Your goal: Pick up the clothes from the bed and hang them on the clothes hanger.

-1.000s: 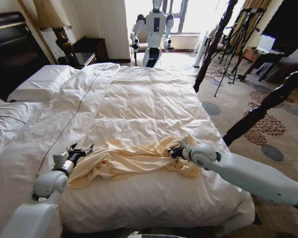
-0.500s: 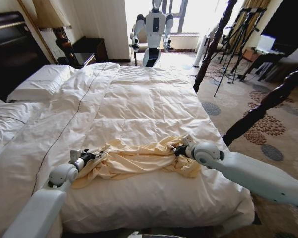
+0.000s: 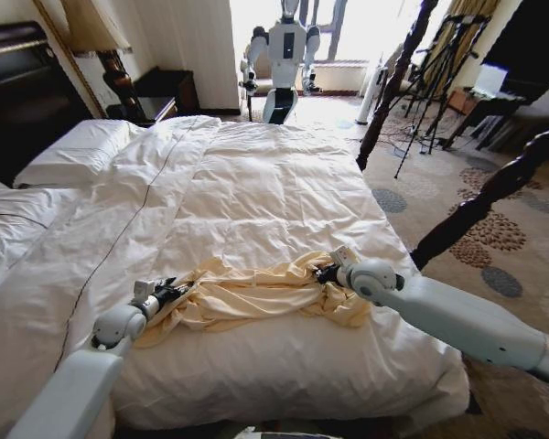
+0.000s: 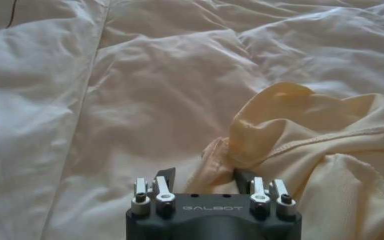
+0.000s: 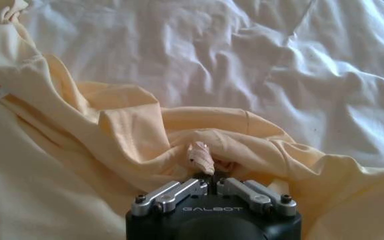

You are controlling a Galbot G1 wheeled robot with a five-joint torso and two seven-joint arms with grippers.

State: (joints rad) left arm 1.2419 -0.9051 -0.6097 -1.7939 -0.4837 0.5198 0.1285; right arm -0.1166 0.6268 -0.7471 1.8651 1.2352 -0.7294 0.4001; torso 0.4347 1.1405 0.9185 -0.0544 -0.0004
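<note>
The clothes, a pale yellow shirt point(image 3: 242, 297), lie crumpled across the near end of the bed point(image 3: 256, 183) on its white duvet. My left gripper point(image 3: 172, 292) is at the shirt's left end. In the left wrist view it point(image 4: 205, 175) is open, with a raised fold of the shirt point(image 4: 265, 130) between its spread fingers. My right gripper point(image 3: 324, 273) is at the shirt's right end. In the right wrist view it point(image 5: 209, 177) is shut on a pinch of the shirt point(image 5: 78, 150), and a small tuft sticks up from the jaws. The clothes hanger is out of view.
Dark wooden bedposts point(image 3: 393, 82) point(image 3: 494, 192) stand along the bed's right side over patterned carpet point(image 3: 494, 265). Another robot point(image 3: 284, 55) stands past the far end of the bed, with black tripods point(image 3: 439, 64) to its right. Pillows point(image 3: 73, 151) lie at the left.
My left gripper has moved right from beside the shirt onto its left edge, and a fold now sits between the fingers. My right gripper shifted slightly, still holding the fabric.
</note>
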